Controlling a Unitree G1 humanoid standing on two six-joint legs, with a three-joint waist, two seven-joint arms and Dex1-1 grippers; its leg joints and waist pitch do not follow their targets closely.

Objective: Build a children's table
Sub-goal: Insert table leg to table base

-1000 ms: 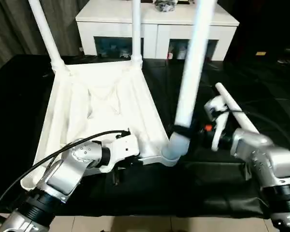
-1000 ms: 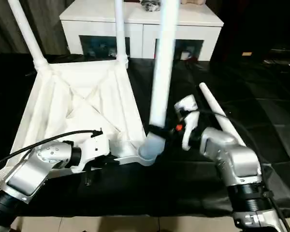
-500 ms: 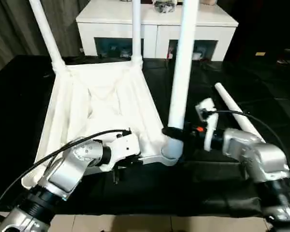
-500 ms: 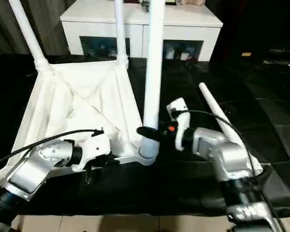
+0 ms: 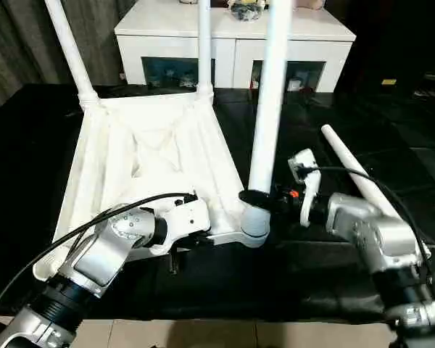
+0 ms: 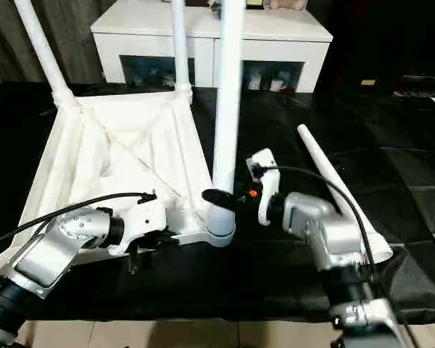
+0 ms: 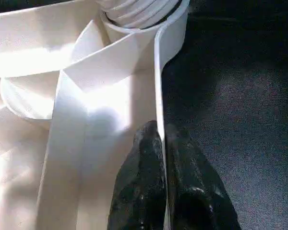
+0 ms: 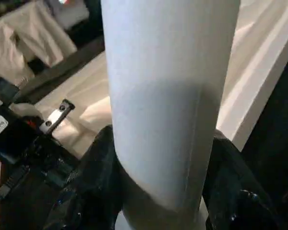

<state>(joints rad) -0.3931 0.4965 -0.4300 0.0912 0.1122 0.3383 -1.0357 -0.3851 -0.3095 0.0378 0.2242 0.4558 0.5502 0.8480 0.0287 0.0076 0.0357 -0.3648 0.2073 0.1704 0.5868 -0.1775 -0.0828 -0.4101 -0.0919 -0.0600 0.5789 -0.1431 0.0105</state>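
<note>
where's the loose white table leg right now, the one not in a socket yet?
The loose round white leg lies flat on the black mat at the robot's right, just beyond the right gripper, running back toward the white low cabinet.

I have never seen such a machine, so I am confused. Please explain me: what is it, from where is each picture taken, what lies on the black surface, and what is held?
It is a humanoid robot with two silver arms. The two wide pictures come from cameras on its head, looking down. The two close pictures come from cameras on its wrists.

On the black surface lies a white table top, upside down, with two legs standing in its far corners. The right end effector grips a third leg, upright in the near corner socket. The left end effector pinches the top's rim. A fourth leg lies loose beside the right arm. Behind stands a white cabinet.
</note>
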